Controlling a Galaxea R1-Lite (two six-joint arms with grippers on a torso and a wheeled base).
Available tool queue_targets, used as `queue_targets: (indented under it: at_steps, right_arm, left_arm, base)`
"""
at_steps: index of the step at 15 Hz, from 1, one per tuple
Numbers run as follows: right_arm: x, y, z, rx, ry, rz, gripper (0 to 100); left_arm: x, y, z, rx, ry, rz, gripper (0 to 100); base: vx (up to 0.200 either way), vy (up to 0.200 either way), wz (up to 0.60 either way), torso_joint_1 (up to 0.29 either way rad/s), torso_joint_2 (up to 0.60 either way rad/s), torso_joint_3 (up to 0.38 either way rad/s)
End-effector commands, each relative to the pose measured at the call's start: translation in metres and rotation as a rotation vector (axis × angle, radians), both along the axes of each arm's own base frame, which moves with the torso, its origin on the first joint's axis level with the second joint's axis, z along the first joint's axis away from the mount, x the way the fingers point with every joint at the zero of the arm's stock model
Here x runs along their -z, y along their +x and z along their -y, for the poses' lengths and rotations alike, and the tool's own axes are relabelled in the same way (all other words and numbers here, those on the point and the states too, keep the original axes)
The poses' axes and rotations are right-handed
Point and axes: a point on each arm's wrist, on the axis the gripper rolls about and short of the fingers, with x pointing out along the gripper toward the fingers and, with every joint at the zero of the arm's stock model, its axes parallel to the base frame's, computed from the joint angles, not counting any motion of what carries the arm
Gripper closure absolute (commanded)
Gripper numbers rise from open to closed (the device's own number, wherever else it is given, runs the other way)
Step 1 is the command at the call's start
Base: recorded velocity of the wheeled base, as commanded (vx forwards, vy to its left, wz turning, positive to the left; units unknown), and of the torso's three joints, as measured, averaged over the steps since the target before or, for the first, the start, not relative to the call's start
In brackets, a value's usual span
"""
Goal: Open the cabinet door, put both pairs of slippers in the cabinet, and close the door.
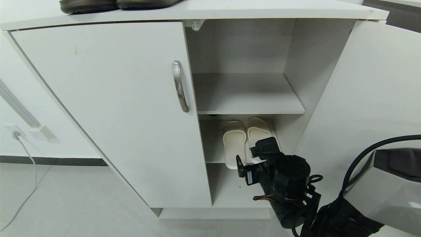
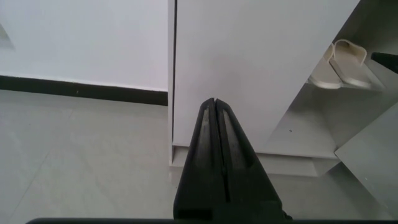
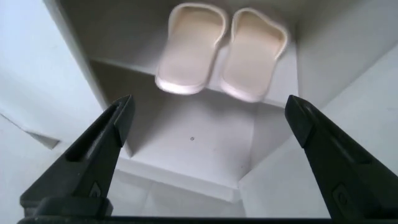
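Pale tiled floor point(image 1: 65, 197) and white wall around a white cabinet point(image 1: 315, 59), right door point(image 1: 368, 92) swung open, left door point(image 1: 105, 108) shut.
Cream slippers point(image 1: 234, 141) side by side on the middle shelf, heels at its front edge; dark slippers point(image 1: 88, 5) up on the cabinet top. Right gripper point(image 1: 253, 156) just before the opening, near the cream pair, fingers spread wide, holding nothing. Left gripper point(image 2: 214, 109) low, facing the shut door, fingers pressed together, empty.
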Motion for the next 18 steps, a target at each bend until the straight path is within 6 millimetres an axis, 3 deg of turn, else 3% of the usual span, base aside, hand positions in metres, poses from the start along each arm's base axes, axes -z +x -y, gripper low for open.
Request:
queue_targets:
  at_steps: [1, 5, 18]
  right_arm:
    - [-0.0052, -0.0005, -0.0009, -0.002, 0.011, 0.012, 0]
    - [-0.0037, -0.0011, -0.0004, -0.004, 0.006, 0.009, 0]
    - [0.0011, -0.0006, 0.0008, 0.001, -0.004, 0.0, 0]
  left_arm:
    - [0.0, 0.0001, 0.0, -0.001, -0.001, -0.002, 100]
    - [0.0001, 0.0, 0.0, -0.001, -0.001, 0.0, 100]
    - [-0.0004, 0.0, 0.0001, 0.002, -0.001, 0.0, 100]
  base:
    - [-0.2, 0.0, 0.0, 0.007, 0.01, -0.002]
    - [-0.2, 0.0, 0.0, 0.0, 0.0, 0.002]
    - [0.0, 0.0, 0.0, 0.0, 0.0, 0.0]
